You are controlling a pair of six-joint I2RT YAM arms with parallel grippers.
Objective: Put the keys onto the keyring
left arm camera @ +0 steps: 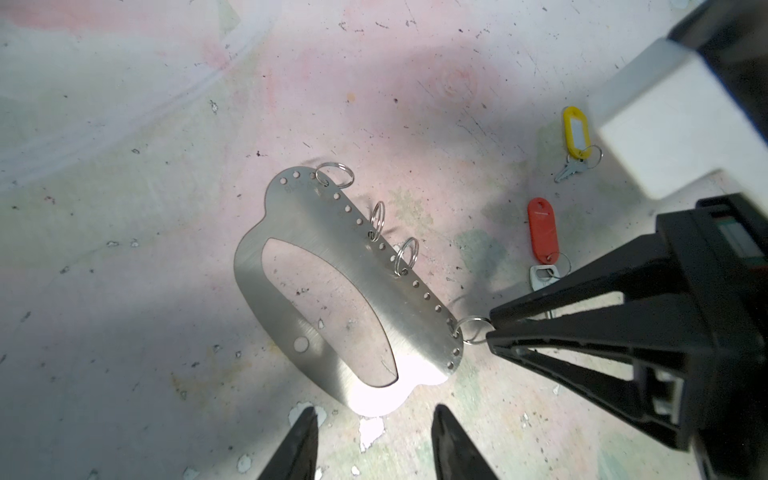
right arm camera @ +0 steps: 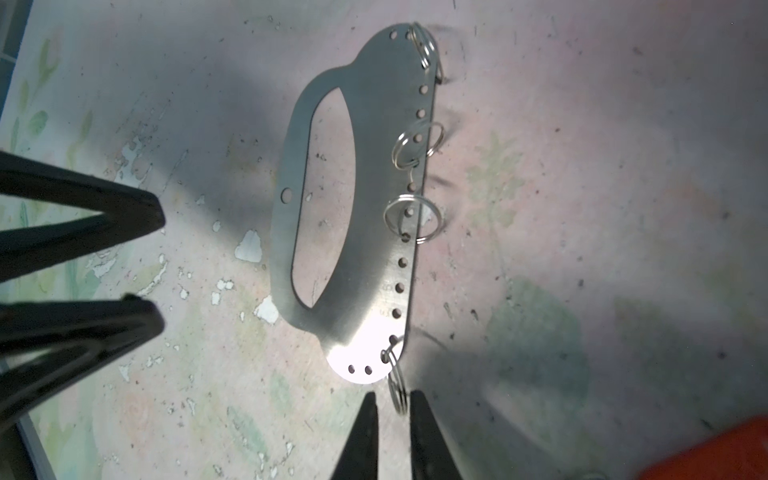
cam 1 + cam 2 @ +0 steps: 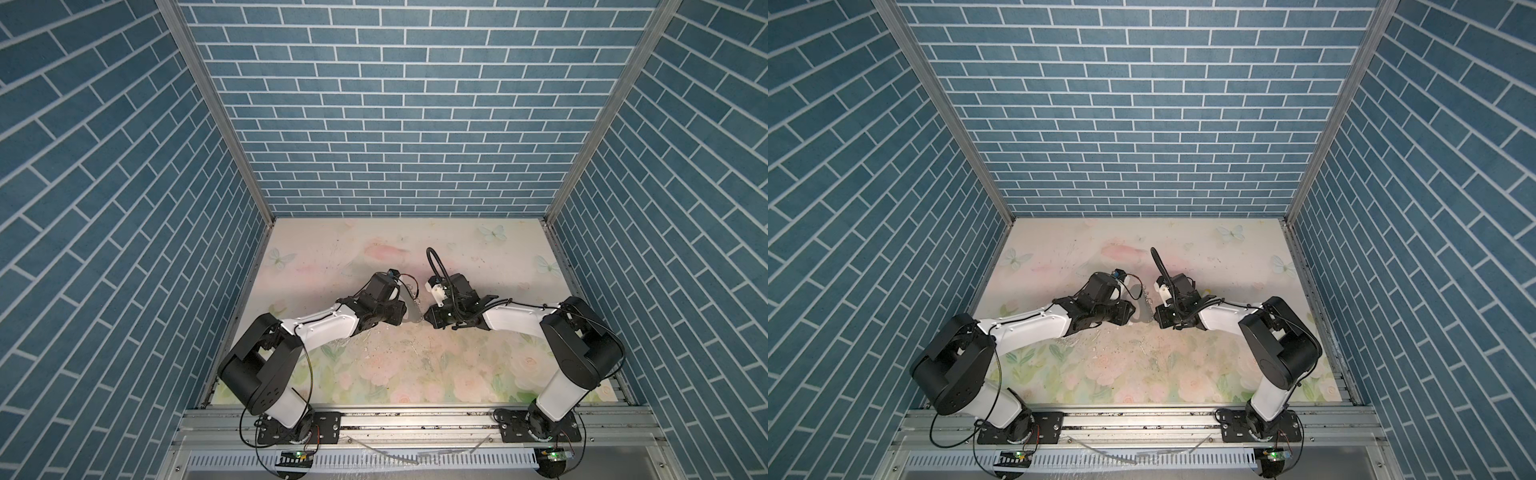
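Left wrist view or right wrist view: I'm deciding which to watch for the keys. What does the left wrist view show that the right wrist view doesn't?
Only the left wrist view: both keys on the table, the yellow-tagged key and the red-tagged key, off the ringed edge of the keyring plate. Only the right wrist view: an orange-red blur in one corner that may be the red tag. Both: the silver keyring plate with four split rings, the right gripper with its tips either side of the end ring, and the open left gripper.
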